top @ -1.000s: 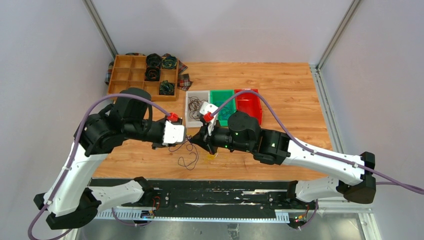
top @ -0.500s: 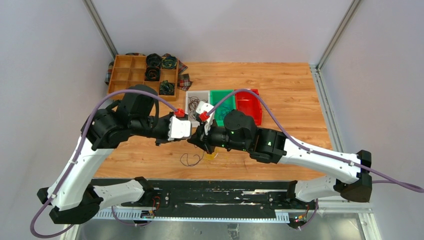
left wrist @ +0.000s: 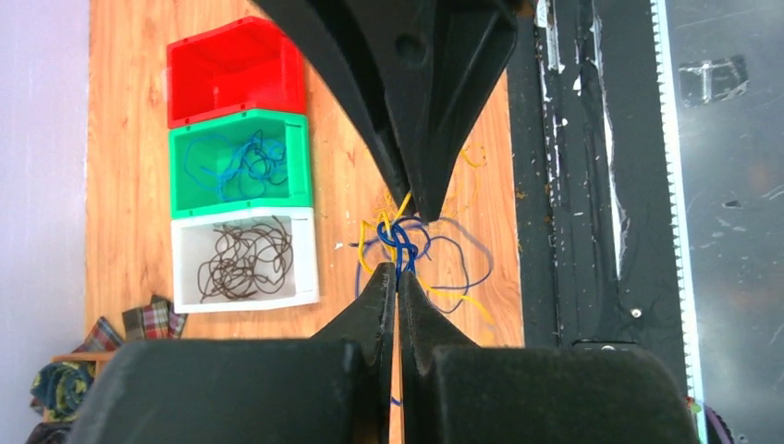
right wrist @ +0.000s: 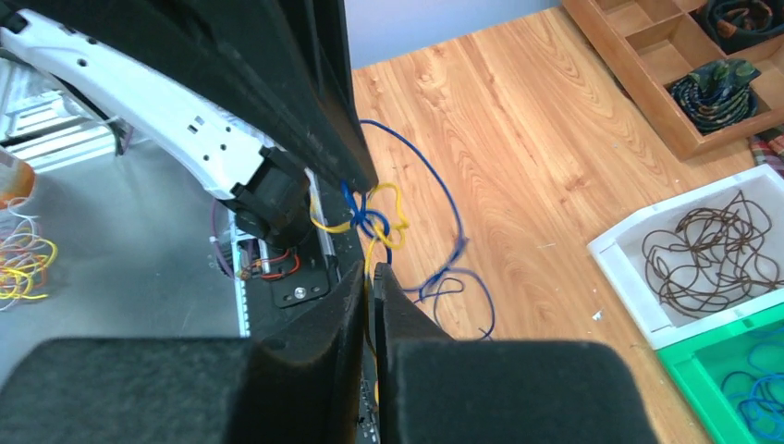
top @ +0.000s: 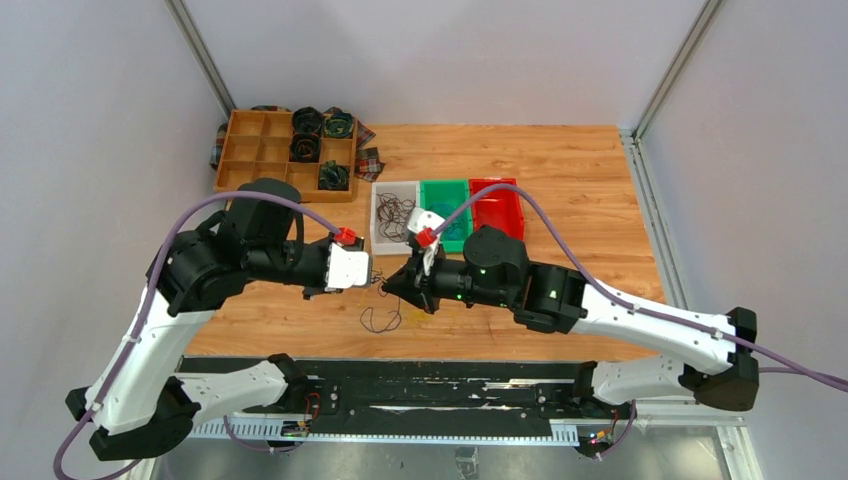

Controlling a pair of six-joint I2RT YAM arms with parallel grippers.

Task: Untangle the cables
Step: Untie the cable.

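While the two arms lean in over the table [top: 580, 190], the top view shows the left gripper [top: 371, 278] and the right gripper [top: 393, 284] nose to nose. The cables [top: 380, 318] hang in a loop just below them, near the front edge.

In the left wrist view, its fingers are pinched tight on a blue strand, right under the knot [left wrist: 398, 242].

In the right wrist view, its fingers are squeezed on a yellow strand.

I think they should pull apart slowly and gently, so the knot opens up and does not get tighter.
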